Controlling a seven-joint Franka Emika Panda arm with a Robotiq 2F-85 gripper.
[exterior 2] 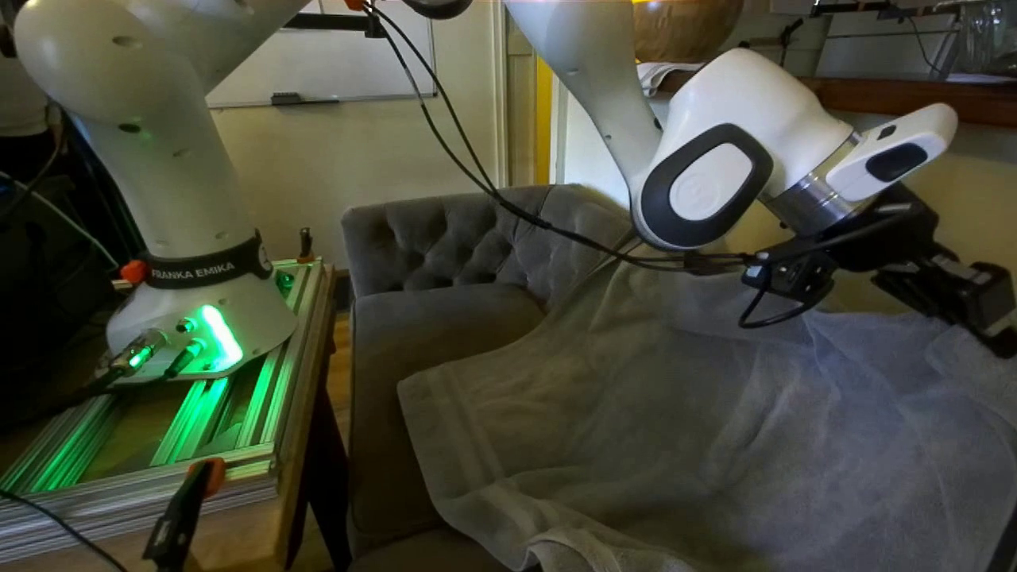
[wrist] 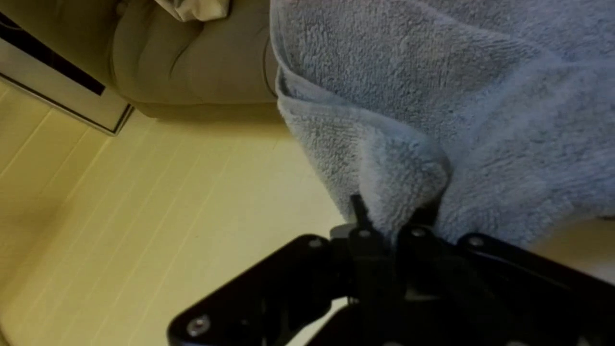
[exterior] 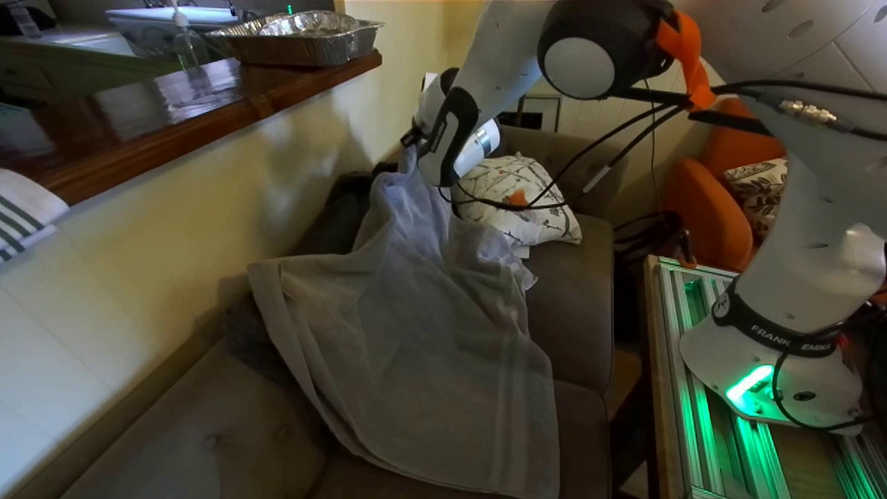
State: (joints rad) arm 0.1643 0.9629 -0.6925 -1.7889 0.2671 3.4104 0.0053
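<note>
A tufted grey-brown couch (exterior 2: 445,318) stood along a pale wall (exterior: 152,263), below the level of a glossy wooden ledge (exterior: 222,114). A wooden table (exterior: 662,388) carried the robot's base (exterior 2: 199,310), and a narrow strip of floor (exterior 2: 342,369) showed between the table and the couch's front edge. The arm (exterior: 495,80) reached across that gap, so the gripper (wrist: 391,223) hung high over the couch, with the wall near it on one side and the open width of the seat on the other. Its fingers were pressed together, pinching a bunched fold of a grey towel (exterior: 429,333). From that pinch the towel sloped down and spread widely over the couch; a strip of seat showed between its side hem and the front edge.

Counted, there were two towels, one couch and one orange armchair (exterior: 714,208) beyond it. Two patterned cushions were in view: a white cushion (exterior: 499,177) on the couch, just beside the grey towel, and a leafy cushion (exterior: 759,190) on the armchair. On the ledge stood one pump bottle (exterior: 187,45) and a foil tray (exterior: 298,50). The table held two clamps in an exterior view, a near clamp (exterior 2: 179,516) and a far clamp (exterior 2: 306,242)
</note>
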